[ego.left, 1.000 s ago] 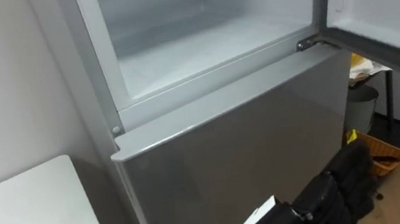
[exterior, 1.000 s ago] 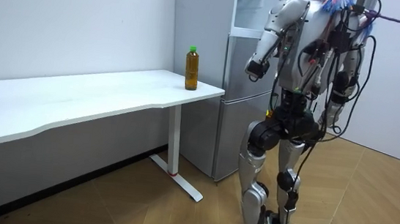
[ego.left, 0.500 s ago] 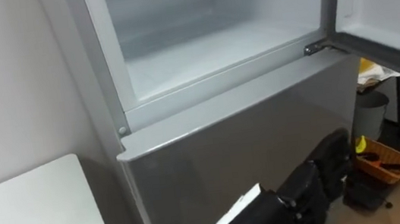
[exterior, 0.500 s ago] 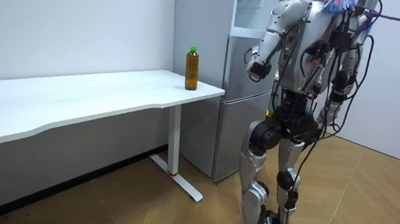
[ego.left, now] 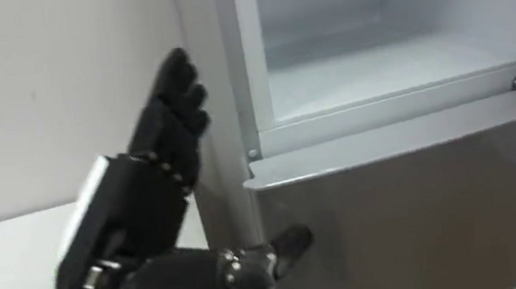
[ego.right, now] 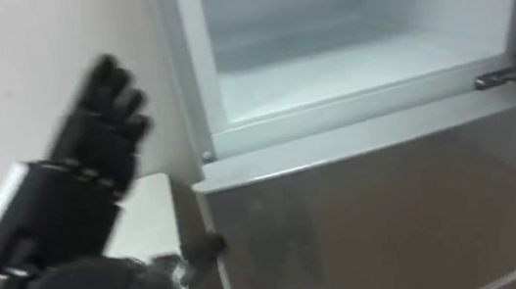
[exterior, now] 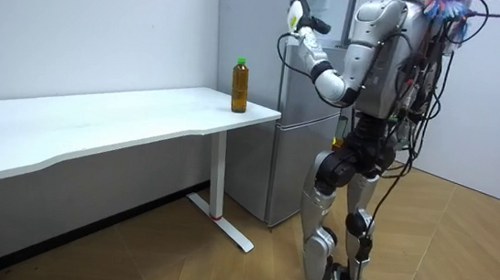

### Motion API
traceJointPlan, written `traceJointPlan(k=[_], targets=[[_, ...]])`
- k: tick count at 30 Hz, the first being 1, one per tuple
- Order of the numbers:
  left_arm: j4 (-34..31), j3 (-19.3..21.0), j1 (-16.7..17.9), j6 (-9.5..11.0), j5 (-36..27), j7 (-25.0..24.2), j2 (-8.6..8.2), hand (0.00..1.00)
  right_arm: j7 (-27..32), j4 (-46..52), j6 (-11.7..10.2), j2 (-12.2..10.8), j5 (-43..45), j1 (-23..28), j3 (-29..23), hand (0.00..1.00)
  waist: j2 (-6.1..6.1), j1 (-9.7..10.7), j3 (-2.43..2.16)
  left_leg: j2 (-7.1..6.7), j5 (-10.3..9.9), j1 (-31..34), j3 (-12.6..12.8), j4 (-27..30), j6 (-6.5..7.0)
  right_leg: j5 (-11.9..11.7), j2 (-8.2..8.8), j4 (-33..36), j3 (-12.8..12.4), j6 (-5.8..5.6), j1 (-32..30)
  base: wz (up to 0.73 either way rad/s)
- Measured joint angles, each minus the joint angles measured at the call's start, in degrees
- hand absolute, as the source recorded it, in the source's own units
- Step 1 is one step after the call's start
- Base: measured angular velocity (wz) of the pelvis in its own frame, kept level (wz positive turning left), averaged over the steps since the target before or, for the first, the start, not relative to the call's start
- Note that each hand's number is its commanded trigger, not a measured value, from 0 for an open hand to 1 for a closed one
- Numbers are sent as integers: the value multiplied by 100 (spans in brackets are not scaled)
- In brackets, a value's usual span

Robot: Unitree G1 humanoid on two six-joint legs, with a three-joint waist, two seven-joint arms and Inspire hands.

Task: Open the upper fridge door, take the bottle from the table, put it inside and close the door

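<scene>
Foremost, the robot's black left hand [ego.left: 140, 228] is raised in front of the tall silver two-door fridge [ego.left: 404, 206], at the fridge's left edge. Its thumb side faces the head camera. The fingers are straight and point upward, the thumb reaches sideways toward the fridge's lower door, and the hand holds nothing. The room view shows the robot standing upright close before the fridge, with its left arm bent and lifted to the level of the upper compartment. The right hand [exterior: 412, 145] hangs low on the side away from the raised arm; its state cannot be told.

The fridge's upper compartment [ego.left: 395, 58] stands open, white inside with a bare floor. To the left of the fridge is a long white surface [exterior: 96, 116]. In the left eye view the raised hand covers the corner of this surface nearest the fridge.

The amber plastic bottle with a green cap [exterior: 240, 85] stands on that corner, just beside the fridge. It is upright, its long axis vertical and its cap upward.
</scene>
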State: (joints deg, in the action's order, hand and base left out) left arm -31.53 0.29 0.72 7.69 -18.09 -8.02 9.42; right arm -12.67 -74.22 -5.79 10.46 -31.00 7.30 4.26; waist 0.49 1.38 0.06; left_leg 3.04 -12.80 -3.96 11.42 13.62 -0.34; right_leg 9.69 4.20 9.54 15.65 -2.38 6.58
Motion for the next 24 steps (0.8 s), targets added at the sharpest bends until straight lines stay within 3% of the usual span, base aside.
traceJointPlan(k=[6, 11, 14, 16, 19, 22, 24], targets=[[-158, 667, 313, 419, 460, 869, -3, 0, -1, -6, -128, -29, -35, 173, -53, 0, 54, -281, -18, -37, 5, -22, -237, -4, -23, 45, 3, -85, 184, -2, 153, 20], [-153, 1288, 833, 443, 536, 1508, -58, 0, -3, 7, -178, -68, 5, 301, -177, 0, 113, -343, -14, -70, 8, -64, -325, -13, -28, 93, 20, -87, 238, -16, 234, 7], [-43, 1586, 1080, 531, 543, 1868, -222, 0, -15, 22, -169, -102, 32, 335, -333, 0, 98, -351, -11, -96, 7, -54, -376, -13, -28, 128, 42, -86, 308, -27, 243, 11], [359, 1686, 1408, 677, 689, 2058, -227, 0, -14, 102, -168, -105, 223, 365, -418, 0, 91, -372, -12, -111, 7, -62, -392, -14, -28, 149, 62, -69, 359, -33, 262, 5], [1181, 1638, 1712, 640, 833, 2241, -234, 0, -7, 157, -164, -133, 229, 414, -487, 0, 40, -345, 12, -136, 7, -57, -482, -10, -28, 161, 83, -68, 476, -40, 301, 15], [1886, 1625, 1790, 603, 889, 2398, -235, 0, -13, 302, -122, -179, 240, 482, -556, 0, -10, -349, 45, -158, 7, -30, -577, 9, -27, 183, 91, -90, 564, -52, 339, 18], [2337, 1619, 1803, 593, 895, 2455, -246, 0, -12, 301, -79, -187, 255, 491, -583, 0, -46, -340, 40, -169, 6, -2, -624, 11, -27, 186, 98, -90, 600, -58, 336, 14]])
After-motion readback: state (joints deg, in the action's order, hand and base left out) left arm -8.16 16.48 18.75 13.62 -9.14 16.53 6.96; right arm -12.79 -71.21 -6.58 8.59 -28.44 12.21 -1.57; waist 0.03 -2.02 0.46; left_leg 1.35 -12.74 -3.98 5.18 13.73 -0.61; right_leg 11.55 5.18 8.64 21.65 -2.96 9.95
